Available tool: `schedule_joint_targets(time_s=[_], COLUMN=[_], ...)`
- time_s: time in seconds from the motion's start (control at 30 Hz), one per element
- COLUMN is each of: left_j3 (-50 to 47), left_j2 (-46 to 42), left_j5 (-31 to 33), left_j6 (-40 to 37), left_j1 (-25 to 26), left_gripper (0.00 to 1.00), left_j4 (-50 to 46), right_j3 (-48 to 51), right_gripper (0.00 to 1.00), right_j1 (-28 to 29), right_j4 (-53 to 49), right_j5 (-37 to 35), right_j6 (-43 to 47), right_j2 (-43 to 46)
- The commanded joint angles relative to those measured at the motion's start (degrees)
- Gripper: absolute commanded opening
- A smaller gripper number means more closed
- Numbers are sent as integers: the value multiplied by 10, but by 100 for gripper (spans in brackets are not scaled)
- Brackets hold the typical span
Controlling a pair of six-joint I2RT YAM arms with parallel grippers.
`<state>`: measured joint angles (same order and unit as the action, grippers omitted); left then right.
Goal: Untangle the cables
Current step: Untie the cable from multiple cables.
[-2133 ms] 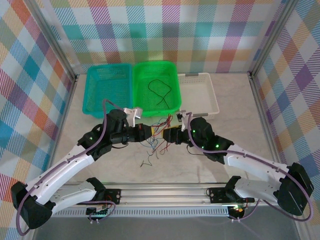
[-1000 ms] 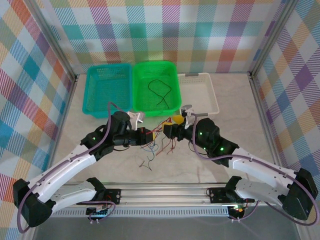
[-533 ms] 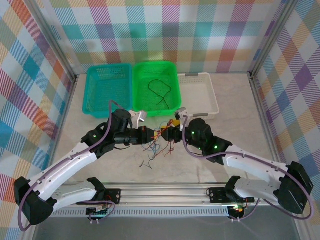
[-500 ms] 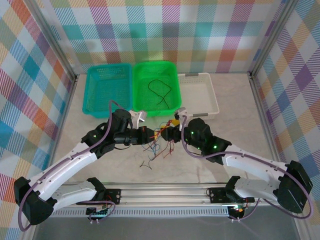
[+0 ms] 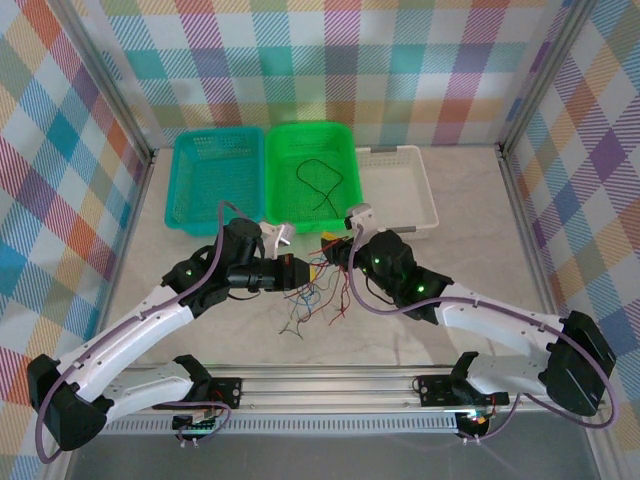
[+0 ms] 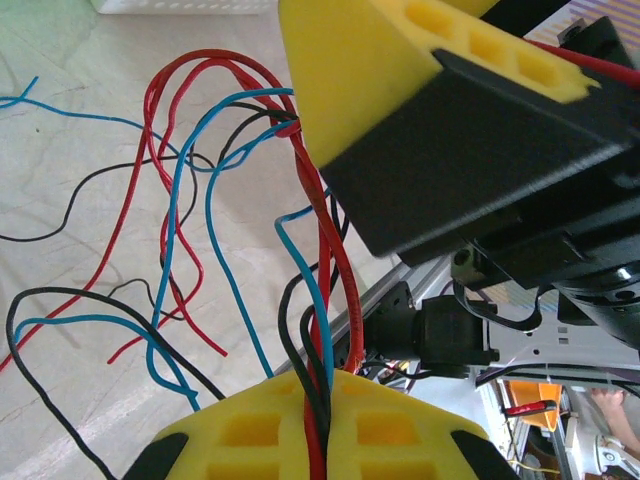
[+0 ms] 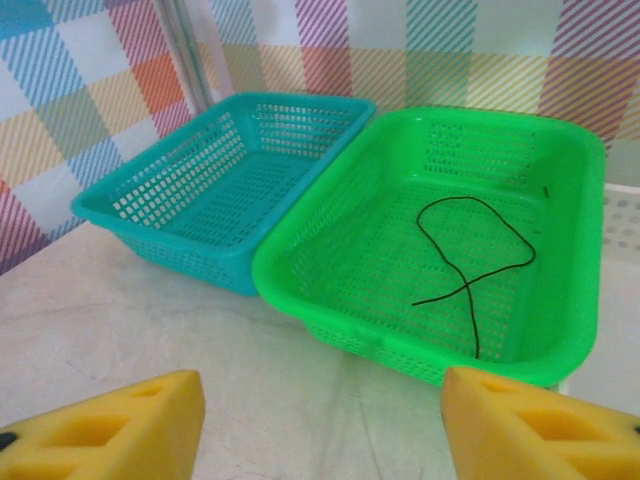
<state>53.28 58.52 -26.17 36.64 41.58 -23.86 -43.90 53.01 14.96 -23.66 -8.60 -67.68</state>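
The cables (image 5: 318, 298) form a loose tangle of red, blue and black wires hanging from my left gripper between my two arms. My left gripper (image 5: 298, 272) is shut on a bundle of red, black and blue cables (image 6: 322, 330), pinched between its yellow pads (image 6: 250, 430). My right gripper (image 5: 326, 252) hovers just right of the left one, over the tangle. In the right wrist view the right gripper (image 7: 320, 430) is open with nothing between its yellow fingertips (image 7: 110, 430). One of its yellow fingers (image 6: 400, 60) looms close above the held bundle. A single black cable (image 7: 470, 250) lies in the green basket (image 7: 310, 290).
Along the back stand a teal basket (image 5: 180, 200), the green basket (image 5: 352, 170) and a white tray (image 5: 425, 195). A few loose cable ends (image 5: 290, 328) trail toward the near rail. Checked walls close in both sides.
My right gripper has shifted slightly back, and its jaws have widened a little. The left gripper keeps its hold on the bundle.
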Motion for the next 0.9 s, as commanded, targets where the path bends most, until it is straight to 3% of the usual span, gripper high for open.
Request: schedule_joint_targets(time_s=[0.0, 0.13, 0.33, 0.5, 0.63, 0.73, 0.87], left_j3=[-1, -2, -8, -14, -13, -8, 7], left_j2=[-21, -27, -31, -34, -41, -47, -46], left_j5=[-15, -15, -16, -16, -8, 9, 39], left_j6=[-7, -10, -12, -14, -26, -48, -88], left_j1=[7, 7, 7, 7, 7, 7, 0], left_gripper=[0, 0, 0, 0, 0, 0, 0], left_j4=[-5, -9, -7, -7, -28, -66, -135], right_j3=[-23, -31, -42, -43, -60, -65, -89], right_gripper=[50, 28, 0, 0, 0, 0, 0], right_j1=[3, -1, -26, -46, -71, -121, -218], right_j4=[14, -6, -59, -78, -128, -174, -262], right_j5=[-40, -54, -13, 12, -15, -24, 14], right_j6=[27, 43, 4, -37, -67, -107, -150], right_j2=[10, 26, 53, 80, 110, 153, 192])
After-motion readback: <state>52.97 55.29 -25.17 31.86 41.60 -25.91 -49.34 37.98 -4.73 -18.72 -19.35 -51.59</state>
